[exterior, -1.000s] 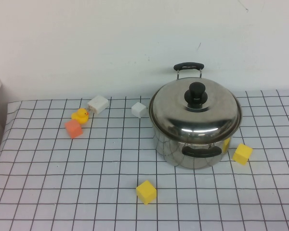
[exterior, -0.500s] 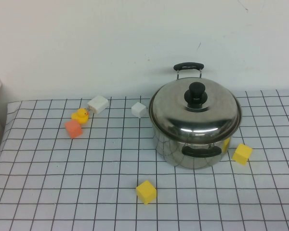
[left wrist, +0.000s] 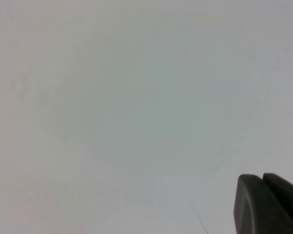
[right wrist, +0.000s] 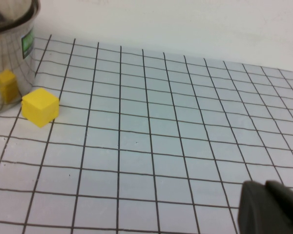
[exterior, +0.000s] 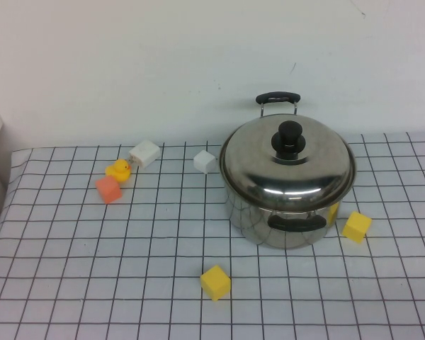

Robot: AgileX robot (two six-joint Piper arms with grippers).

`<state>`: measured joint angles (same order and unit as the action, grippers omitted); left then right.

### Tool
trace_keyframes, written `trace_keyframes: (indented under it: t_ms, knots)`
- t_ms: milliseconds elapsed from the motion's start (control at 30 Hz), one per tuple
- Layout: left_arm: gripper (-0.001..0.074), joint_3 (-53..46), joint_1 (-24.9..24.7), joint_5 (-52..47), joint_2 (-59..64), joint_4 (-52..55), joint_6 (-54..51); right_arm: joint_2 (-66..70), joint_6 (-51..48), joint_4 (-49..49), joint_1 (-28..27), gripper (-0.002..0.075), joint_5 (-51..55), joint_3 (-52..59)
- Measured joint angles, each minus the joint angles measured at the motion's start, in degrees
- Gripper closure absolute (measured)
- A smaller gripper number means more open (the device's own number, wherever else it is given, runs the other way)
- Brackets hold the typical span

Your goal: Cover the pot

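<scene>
The large shiny steel pot (exterior: 283, 216) with black loop handles stands right of centre on the checked cloth. The domed steel lid (exterior: 297, 166) with its black knob (exterior: 289, 136) sits on the pot and closes it. Neither gripper shows in the high view. My left gripper (left wrist: 263, 181) has its fingers together and empty, facing a blank pale surface. My right gripper (right wrist: 266, 187) has its fingers together and empty, low over the cloth, well away from the pot's wall (right wrist: 10, 48).
A yellow cube (exterior: 356, 227) lies by the pot's right side, also in the right wrist view (right wrist: 39, 106). Another yellow cube (exterior: 215, 282) lies in front. An orange cube (exterior: 108, 189), a rubber duck (exterior: 118, 170) and two white cubes (exterior: 144, 153) (exterior: 205, 161) lie at the back left.
</scene>
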<state>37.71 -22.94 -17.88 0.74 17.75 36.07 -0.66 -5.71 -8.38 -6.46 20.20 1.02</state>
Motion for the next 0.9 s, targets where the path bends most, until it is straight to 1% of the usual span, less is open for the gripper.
trace_keyframes:
  t_ms: [133, 233, 300, 400, 467, 633, 900]
  knots:
    - [0.0736, -13.71, 7.33, 16.92, -1.49, -1.13, 1.65, 0.00, 0.00, 0.00, 0.00, 0.0717, 0.00, 0.00]
    - [0.0736, -23.99, 12.12, 26.39, -1.59, -1.38, 2.96, 0.00, 0.00, 0.00, 0.00, 0.0717, 0.00, 0.00]
    - [0.0736, -29.57, 14.26, 31.18, -1.59, -1.38, 3.32, 0.00, 0.00, 0.00, 0.00, 0.0717, 0.00, 0.00]
    - [0.0736, -36.48, 15.89, 35.02, -1.59, -1.38, 3.33, 0.00, 0.00, 0.00, 0.00, 0.0717, 0.00, 0.00]
    - [0.0736, -38.82, 16.13, 35.15, -1.59, -1.38, 3.33, 0.00, 0.00, 0.00, 0.00, 0.0717, 0.00, 0.00]
    - [0.0736, -38.84, 16.34, 28.15, -1.59, 0.71, 4.37, 0.00, 0.00, 0.00, 0.00, 0.0717, 0.00, 0.00]
    - [0.0736, -38.84, 16.34, 20.58, -1.59, 0.30, 6.33, 0.00, 0.00, 0.00, 0.00, 0.0717, 0.00, 0.00]
